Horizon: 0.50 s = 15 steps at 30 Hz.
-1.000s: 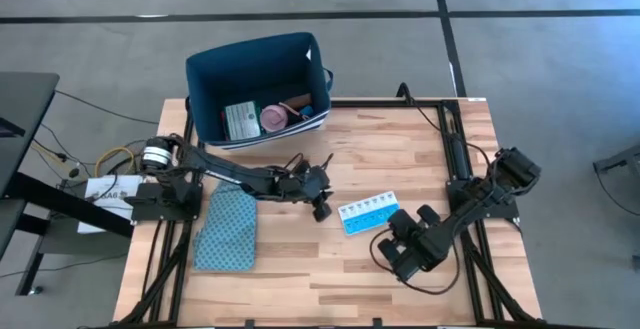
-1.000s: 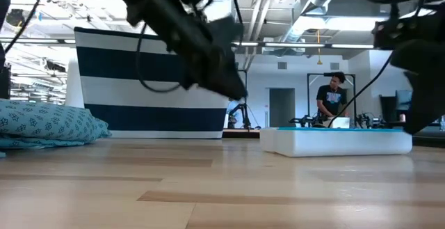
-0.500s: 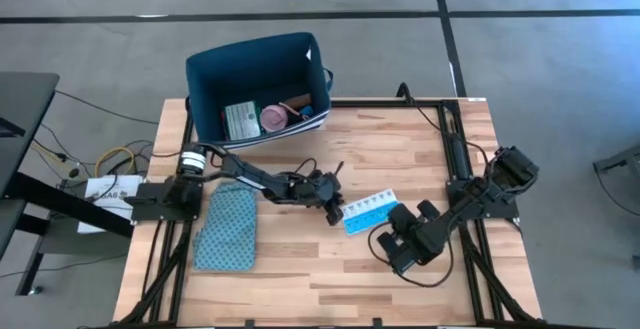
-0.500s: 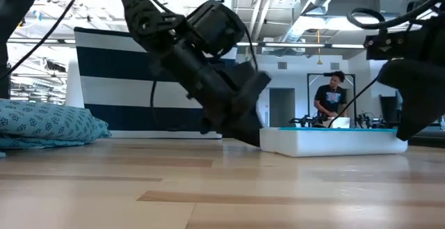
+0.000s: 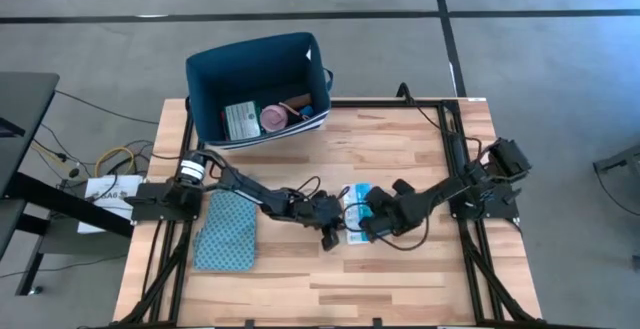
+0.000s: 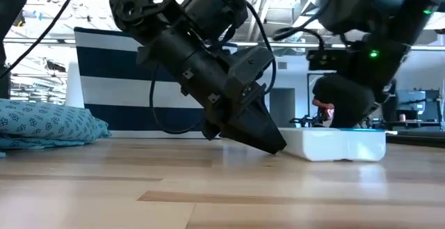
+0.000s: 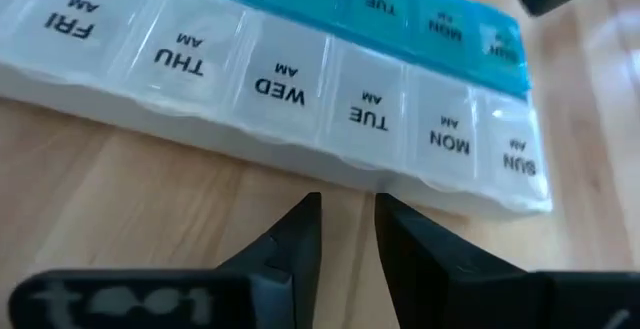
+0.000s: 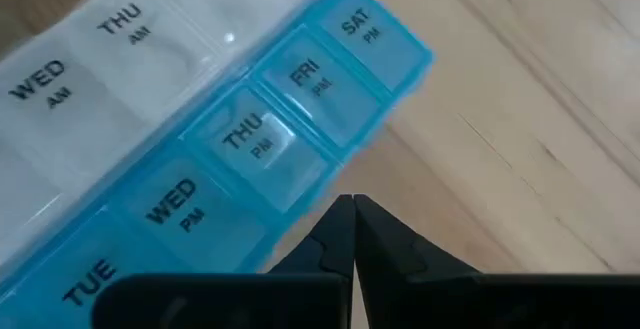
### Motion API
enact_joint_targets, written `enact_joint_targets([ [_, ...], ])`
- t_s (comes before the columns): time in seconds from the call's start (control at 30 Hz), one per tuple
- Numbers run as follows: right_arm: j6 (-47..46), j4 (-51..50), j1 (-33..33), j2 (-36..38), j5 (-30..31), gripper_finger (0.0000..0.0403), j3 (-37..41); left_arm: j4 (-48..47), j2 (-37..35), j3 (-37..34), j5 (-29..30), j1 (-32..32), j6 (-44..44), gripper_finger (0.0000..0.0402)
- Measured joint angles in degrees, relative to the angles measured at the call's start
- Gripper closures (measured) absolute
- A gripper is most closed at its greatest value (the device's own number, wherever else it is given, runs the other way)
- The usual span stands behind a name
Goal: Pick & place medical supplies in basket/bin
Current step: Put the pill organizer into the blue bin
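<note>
The light blue pill organiser strip (image 7: 300,79) lies flat on the table's middle (image 5: 358,191), with a white AM row and a blue PM row. My left gripper (image 7: 346,214) slants down at the white row's long side near TUE, its fingers a narrow gap apart with nothing between them. My right gripper (image 8: 352,209) is shut at the blue row's long side. The navy bin (image 5: 255,49) stands at the far left edge. It holds a green-white box (image 5: 240,121) and a pink disc (image 5: 272,119). My left gripper's fingertips (image 7: 305,214) stand just short of the white row's side wall (image 7: 350,174); whether they touch it I cannot tell. My right gripper's shut fingertips (image 8: 345,214) meet the blue row's long side below the THU PM cell (image 8: 300,194). They come slanting down from the table's right. The organiser lies flat on the wood.
A blue patterned cloth pouch (image 5: 226,229) lies flat near the table's left edge, beside the left arm. Bare wood stretches between the bin and the organiser and along the near edge. A person stands in the room beyond the table (image 6: 323,107).
My left gripper has sunk and gone toward the table's near edge, tipping down until its tips reach the organiser's white side. My right gripper has swept toward the table's left up to the blue side. The organiser has turned about and shifted a little leftward.
</note>
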State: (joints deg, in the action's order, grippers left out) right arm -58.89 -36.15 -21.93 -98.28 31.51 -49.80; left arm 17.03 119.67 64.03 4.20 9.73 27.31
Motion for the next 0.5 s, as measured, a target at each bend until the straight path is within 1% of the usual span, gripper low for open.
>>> enact_joint_targets([
  [0.07, 1.6, 0.0, 0.5, 0.0, -1.8, 0.0403, -0.7, -1.3, -0.3, 0.0, 2.2, 0.9, -0.2, 0.0316],
  [0.17, 1.9, -0.6, -0.7, 0.0, -3.6, 0.0403, -1.8, -3.8, -0.9, 0.0, 6.7, 2.5, -0.9, 0.0316],
  [0.3, 1.9, -5.9, -3.9, 0.0, -6.3, 0.0403, -5.1, -8.6, -2.9, 0.0, 14.8, 4.5, -1.4, 0.0316],
  [0.4, 1.9, -9.9, -6.9, 0.0, -5.7, 0.0403, -8.3, -9.0, -5.1, -0.1, 18.4, 5.8, -3.6, 0.0316],
  [0.5, 1.2, -18.5, -9.6, 0.0, -4.0, 0.0403, -12.8, -7.5, -6.4, 0.0, 21.0, 6.8, -5.3, 0.0316],
])
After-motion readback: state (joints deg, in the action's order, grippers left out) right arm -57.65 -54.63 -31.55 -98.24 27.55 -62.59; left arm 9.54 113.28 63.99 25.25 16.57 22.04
